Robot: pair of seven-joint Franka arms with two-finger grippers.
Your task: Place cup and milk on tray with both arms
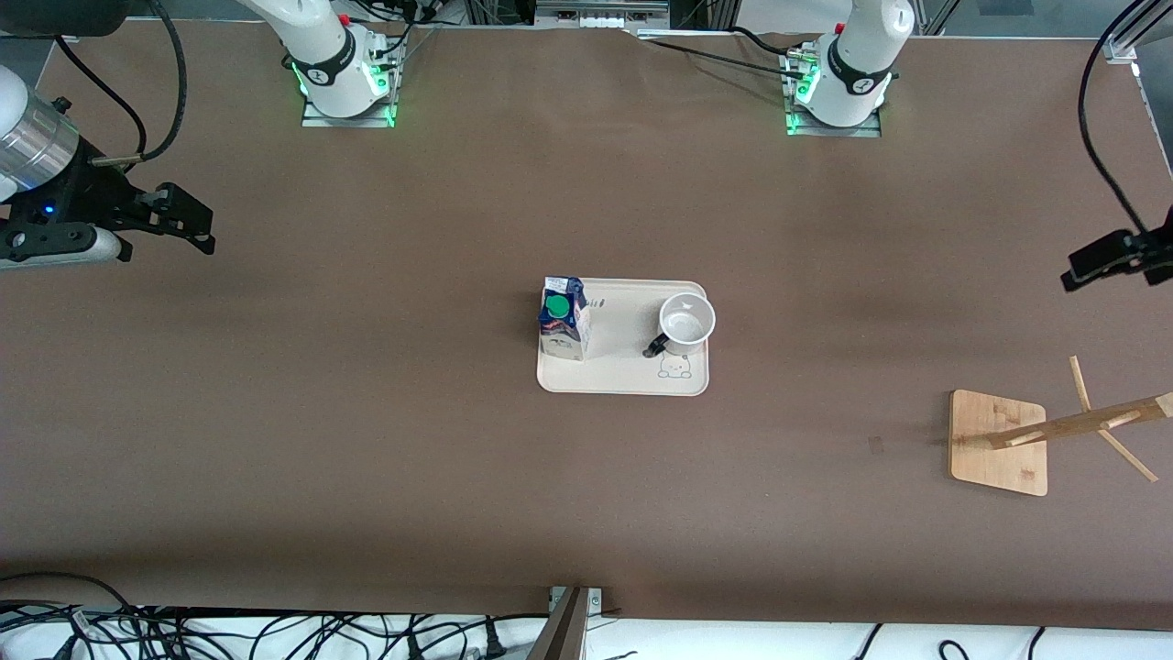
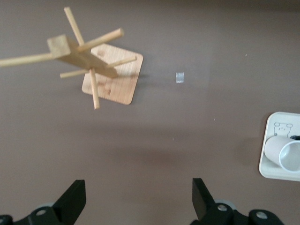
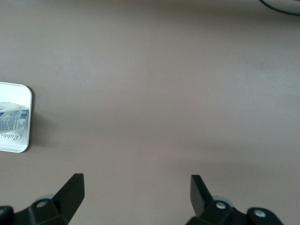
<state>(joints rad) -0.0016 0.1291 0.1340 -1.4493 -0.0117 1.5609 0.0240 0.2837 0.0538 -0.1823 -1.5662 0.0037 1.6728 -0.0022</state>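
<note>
the big brown table [image 1: 367, 412] fills the front view, and the two white arms stand at its top edge.

the right arm reaches out to its own end of the table. the right gripper [image 1: 183, 220] hangs up in the air over bare brown table there, well away from the tray. its two black fingers [image 3: 70, 192] are spread wide apart with nothing between them.

the left arm reaches out to its own end of the table. the left gripper [image 1: 1095, 266] hangs in the air over bare table, near the wooden rack. its fingers [image 2: 72, 201] are spread wide apart too, and they hold nothing.

the wooden rack [image 1: 1054, 429] stands at the left arm's end of the table, nearer to the front camera than the tray. it has a flat square base, a post and thin pegs sticking out.

the tray [image 1: 623, 380] lies flat in the middle of the table, between the two arms. a little bunny drawing [image 1: 675, 367] is on it, just beside the cup.

the milk [image 1: 563, 318] stands upright on the tray, at the end toward the right arm. its green cap [image 1: 555, 305] is on top.

the cup [image 1: 685, 324] stands upright on the tray, at the end toward the left arm, apart from the milk. its black handle [image 1: 656, 346] points toward the front camera and toward the milk.
</note>
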